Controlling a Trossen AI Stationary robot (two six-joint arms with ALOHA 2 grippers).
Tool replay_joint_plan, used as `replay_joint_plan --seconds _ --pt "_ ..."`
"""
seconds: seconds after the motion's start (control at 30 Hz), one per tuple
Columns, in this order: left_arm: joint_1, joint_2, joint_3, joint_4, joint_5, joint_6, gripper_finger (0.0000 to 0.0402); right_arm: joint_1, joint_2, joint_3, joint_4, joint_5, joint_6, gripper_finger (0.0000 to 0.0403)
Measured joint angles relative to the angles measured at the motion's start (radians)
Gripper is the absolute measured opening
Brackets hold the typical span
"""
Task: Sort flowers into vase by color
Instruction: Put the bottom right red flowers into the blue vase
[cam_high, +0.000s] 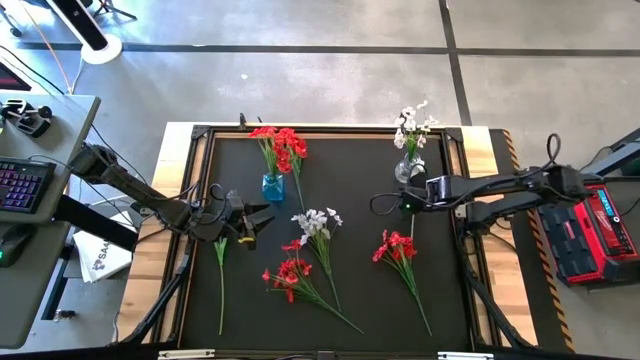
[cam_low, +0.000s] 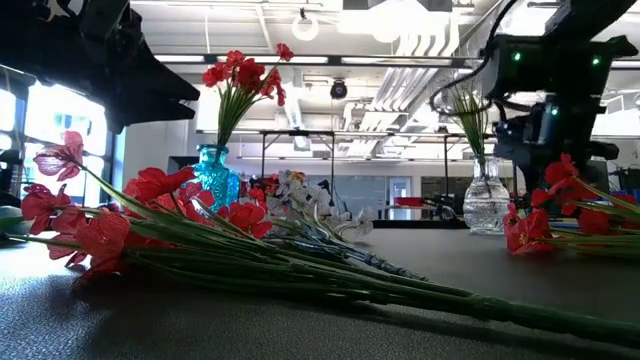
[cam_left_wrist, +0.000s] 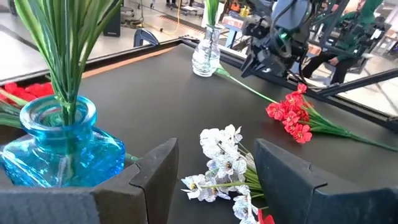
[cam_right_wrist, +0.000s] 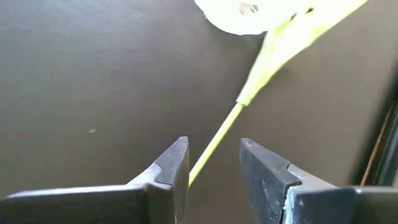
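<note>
Red flowers (cam_high: 280, 145) stand in a blue vase (cam_high: 272, 187), and white flowers (cam_high: 412, 125) in a clear vase (cam_high: 405, 170). On the black mat lie a white sprig (cam_high: 318, 225) and two red sprigs (cam_high: 290, 272) (cam_high: 396, 248). My right gripper (cam_high: 405, 205) points down just in front of the clear vase. It is open, and a thin green stem (cam_right_wrist: 249, 93) runs between its fingers (cam_right_wrist: 177, 168). My left gripper (cam_left_wrist: 217, 186) is open beside the blue vase, facing the white sprig (cam_left_wrist: 221, 158), with nothing between its fingers. My right gripper comes from above with one finger on each side of the thin green stem (cam_right_wrist: 214, 140), across it. A gap shows on both sides. The stem passes close by one finger (cam_right_wrist: 183, 174); I cannot tell whether it touches.
A lone green stem (cam_high: 220, 280) lies on the mat's left part, near the left arm. The mat has a raised wooden border (cam_high: 175, 200). A red-and-black case (cam_high: 585, 235) sits off the table's right edge. Bare mat lies between the two vases.
</note>
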Motion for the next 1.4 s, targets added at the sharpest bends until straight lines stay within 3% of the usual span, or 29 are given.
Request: replay_joint_plan --seconds 0.17,0.33,0.47,0.57,0.73,0.9,1.03,1.17,1.27,1.4 --pt "-0.038 0.054 0.058 0.002 -0.051 0.086 0.0197 0.06 -0.092 0.04 -0.03 -0.054 -0.072 0.0115" --pt "-0.069 0.145 0.148 0.002 -0.053 0.184 0.0197 0.147 -0.182 0.083 -0.035 -0.221 -0.113 0.0115" --pt "-0.077 0.213 0.204 0.002 -0.046 0.244 0.0197 0.269 -0.211 0.085 0.004 -0.345 -0.036 0.0115" --pt "-0.077 0.25 0.224 0.001 -0.043 0.259 0.0197 0.395 -0.204 0.085 0.038 -0.376 0.081 0.0115" --pt "-0.077 0.284 0.228 0.0 -0.042 0.249 0.0197 0.6 -0.154 0.085 0.12 -0.37 0.316 0.0115" --pt "-0.077 0.309 0.228 -0.001 -0.029 0.241 0.0197 0.721 -0.049 0.085 0.153 -0.39 0.488 0.0115" --pt "-0.076 0.316 0.228 0.0 -0.027 0.245 0.0197 0.747 0.047 0.085 0.235 -0.449 0.542 0.013" --pt "-0.076 0.316 0.228 0.0 -0.027 0.273 0.0197 0.742 0.131 0.085 0.321 -0.45 0.547 0.0172" --pt "-0.075 0.316 0.228 0.0 -0.027 0.274 0.0197 0.739 0.182 0.089 0.32 -0.46 0.615 0.0197" --pt "-0.075 0.316 0.228 0.001 -0.027 0.268 0.0197 0.745 0.247 0.121 0.283 -0.473 0.643 0.0196"
